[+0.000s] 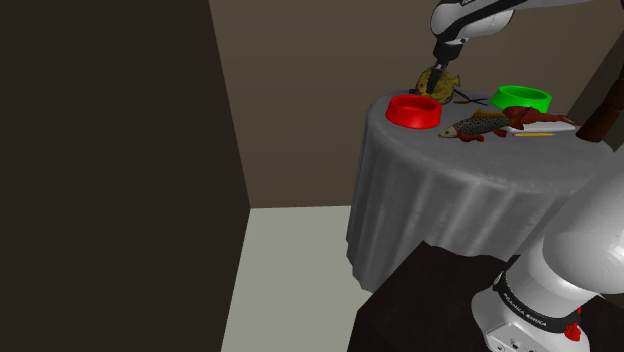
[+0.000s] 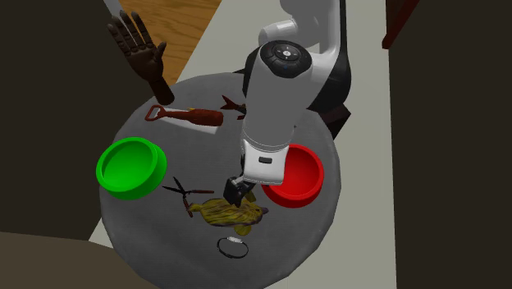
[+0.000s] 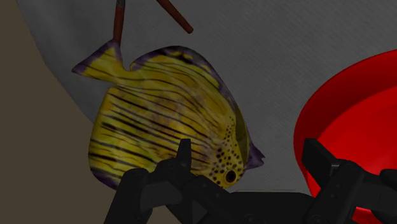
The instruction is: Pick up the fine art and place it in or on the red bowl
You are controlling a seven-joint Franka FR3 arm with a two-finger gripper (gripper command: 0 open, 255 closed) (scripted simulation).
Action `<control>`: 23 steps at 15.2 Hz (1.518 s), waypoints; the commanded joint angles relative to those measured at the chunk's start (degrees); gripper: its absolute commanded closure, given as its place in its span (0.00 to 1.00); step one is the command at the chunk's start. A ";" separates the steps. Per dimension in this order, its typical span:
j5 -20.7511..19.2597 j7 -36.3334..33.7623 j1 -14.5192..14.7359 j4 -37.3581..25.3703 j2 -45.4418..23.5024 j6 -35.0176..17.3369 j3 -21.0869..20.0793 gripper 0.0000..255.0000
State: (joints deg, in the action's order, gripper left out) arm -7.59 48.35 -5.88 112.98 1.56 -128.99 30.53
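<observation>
Fingers (image 3: 184, 156) are spread and pinch nothing. The all-black gripper (image 3: 249, 162) hovers low over the head end of the flat yellow fish figure with dark stripes (image 3: 165, 114). Can't tell whether a fingertip touches it.
- Round table under a grey cloth (image 1: 430, 200) carries everything.
- White arm (image 2: 275, 98) covers the table's middle in the second exterior view and hides most of a brown scaled fish (image 1: 478, 125).
- Shallow red round bowl (image 2: 316, 176) sits just beside the yellow fish, not touching it. The wrist view cuts it off.
- Green round bowl (image 2: 107, 160) sits well apart, across the table.
- Yellow fish stands tilted on the cloth. In the shoulder view the gripper hides part of it.
- Dark brown wooden hand (image 2: 139, 45) stands at the rim, fingers up.
- Reddish-brown bottle opener lies near it.
- Thin scissor-like tool (image 2: 182, 193) lies by the fish's tail and is hard to make out.
- Small ring (image 2: 232, 246) lies near the table edge.
</observation>
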 commanded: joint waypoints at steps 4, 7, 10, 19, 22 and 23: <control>0.03 0.02 0.00 0.00 -0.05 -0.05 0.01 1.00; 0.01 -0.02 0.01 0.01 -0.03 -0.04 -0.01 1.00; 0.04 -0.01 0.01 -0.03 -0.09 -0.05 -0.01 1.00; -0.14 0.20 0.14 -3.81 0.78 4.49 -0.18 1.00; -0.11 0.37 0.20 -5.90 1.00 6.77 -0.26 1.00; -0.09 0.43 0.22 -6.62 1.05 7.53 -0.28 1.00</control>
State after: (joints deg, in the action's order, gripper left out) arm -7.63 48.81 -5.72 107.11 2.47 -122.31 30.32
